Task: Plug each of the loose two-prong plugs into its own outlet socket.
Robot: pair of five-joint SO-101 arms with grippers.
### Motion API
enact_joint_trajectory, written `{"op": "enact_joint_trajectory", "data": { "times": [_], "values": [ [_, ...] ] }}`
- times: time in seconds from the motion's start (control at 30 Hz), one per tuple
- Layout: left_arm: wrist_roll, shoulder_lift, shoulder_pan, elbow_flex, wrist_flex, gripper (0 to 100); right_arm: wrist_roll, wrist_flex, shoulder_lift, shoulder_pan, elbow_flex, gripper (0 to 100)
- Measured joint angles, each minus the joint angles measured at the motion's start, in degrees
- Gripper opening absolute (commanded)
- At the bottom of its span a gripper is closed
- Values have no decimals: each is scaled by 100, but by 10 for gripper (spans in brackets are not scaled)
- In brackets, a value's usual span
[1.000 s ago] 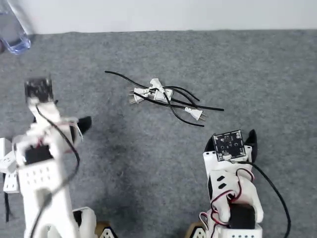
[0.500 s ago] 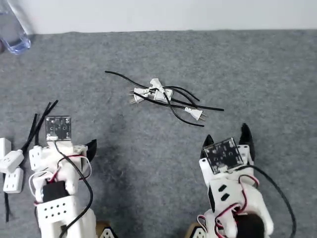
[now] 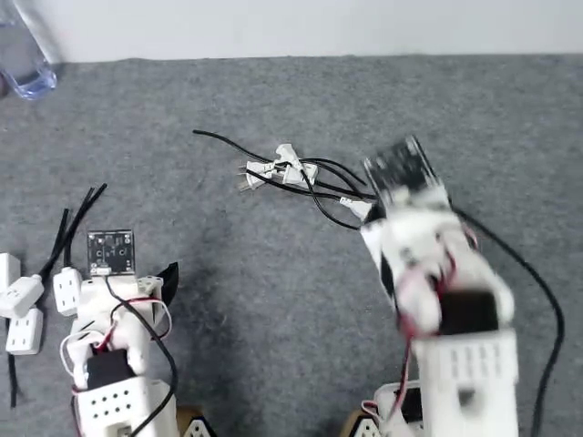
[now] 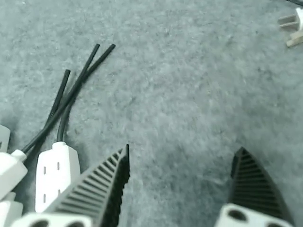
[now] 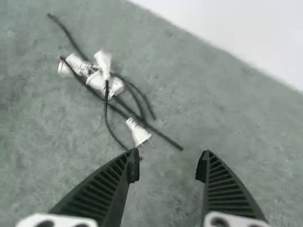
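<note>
The loose plugs lie in a tangle of black cords in the middle of the grey surface. One plug is just ahead of the right fingers, which are partly open and hold nothing. The white sockets sit at the left edge. One socket is just beside the left fingers, which are wide open and empty.

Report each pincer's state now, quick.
Left pincer: open, holding nothing, near an outlet socket.
Right pincer: open, holding nothing, close to a loose plug.
</note>
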Motion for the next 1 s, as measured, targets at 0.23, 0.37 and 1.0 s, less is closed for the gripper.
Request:
{"op": "enact_joint_trajectory", "data": {
  "times": [0.23, 0.37, 1.0],
  "values": [
    [0, -747, 0, 352, 0, 323, 1037, 1284, 3534, -563, -2277, 203],
    [0, -1081, 0, 396, 79, 323, 1407, 1785, 5108, -897, -3393, 220],
    [0, -1327, 0, 475, 123, 323, 4053, 1811, 7429, -571, -4457, 420]
  ]
}}
